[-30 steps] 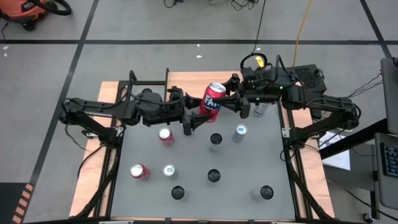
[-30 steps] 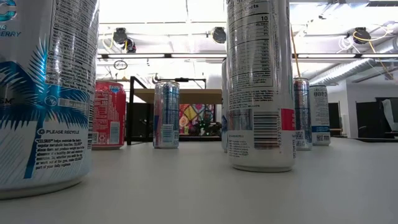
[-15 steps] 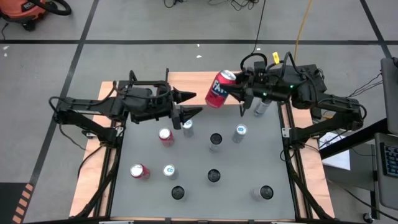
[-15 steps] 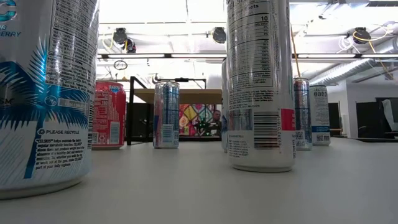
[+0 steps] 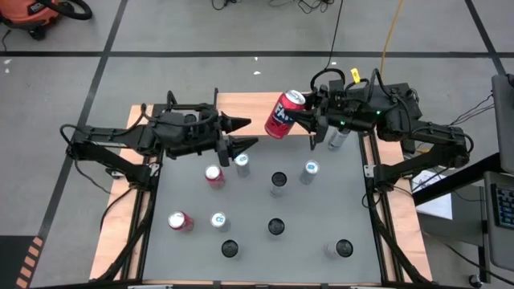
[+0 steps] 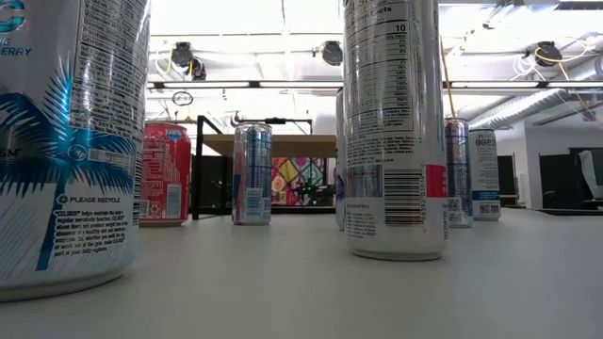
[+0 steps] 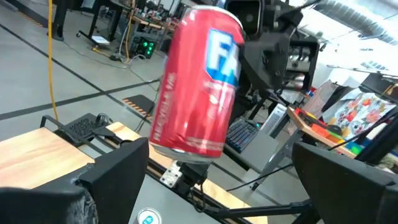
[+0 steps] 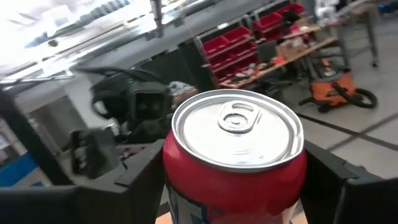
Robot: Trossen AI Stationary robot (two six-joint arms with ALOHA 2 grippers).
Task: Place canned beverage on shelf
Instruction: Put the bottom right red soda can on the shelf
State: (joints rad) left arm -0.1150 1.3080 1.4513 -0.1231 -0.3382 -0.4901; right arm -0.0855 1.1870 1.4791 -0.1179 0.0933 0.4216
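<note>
We have the red can clamped in the right gripper and tilted in the air at upper centre of the high view, over the shelf edge, so it could topple if set down off upright. The left gripper gapes empty nearby and could get bumped. We count ten cans standing on the table, one shelf.

Red can, white-blue lettering, silver lid; light-brown shelf; grey table.
</note>
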